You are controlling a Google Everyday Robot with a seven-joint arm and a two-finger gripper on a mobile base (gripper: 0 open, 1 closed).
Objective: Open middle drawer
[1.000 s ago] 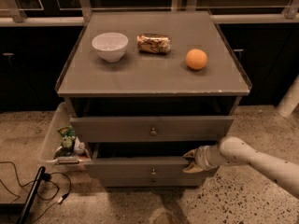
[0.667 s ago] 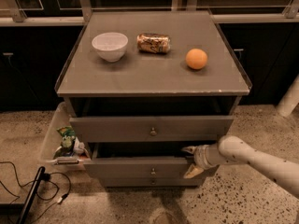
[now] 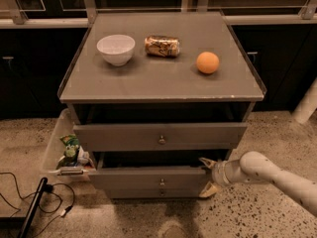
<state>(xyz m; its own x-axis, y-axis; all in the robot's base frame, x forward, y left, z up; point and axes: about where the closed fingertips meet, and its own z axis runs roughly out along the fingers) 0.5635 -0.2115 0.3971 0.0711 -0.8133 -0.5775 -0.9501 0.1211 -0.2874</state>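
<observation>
A lab-like test kitchen: dark cabinets (image 3: 29,78) at 12 o'clock, speckled terrazzo floor (image 3: 257,217), loose cables (image 3: 15,182) at 8 o'clock. The gripper (image 3: 205,176), fingers spread, sits at 5 o'clock beside the middle drawer (image 3: 133,178).

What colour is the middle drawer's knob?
Brass knob on the grey middle drawer, best in the camera view; the gripper is at its right end.

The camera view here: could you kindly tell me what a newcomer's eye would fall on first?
The white arm reaching in from the right stands out, its gripper at the right end of the middle drawer, which stands partly open. On the cabinet top above sit a white bowl, a can lying on its side and an orange.
</observation>
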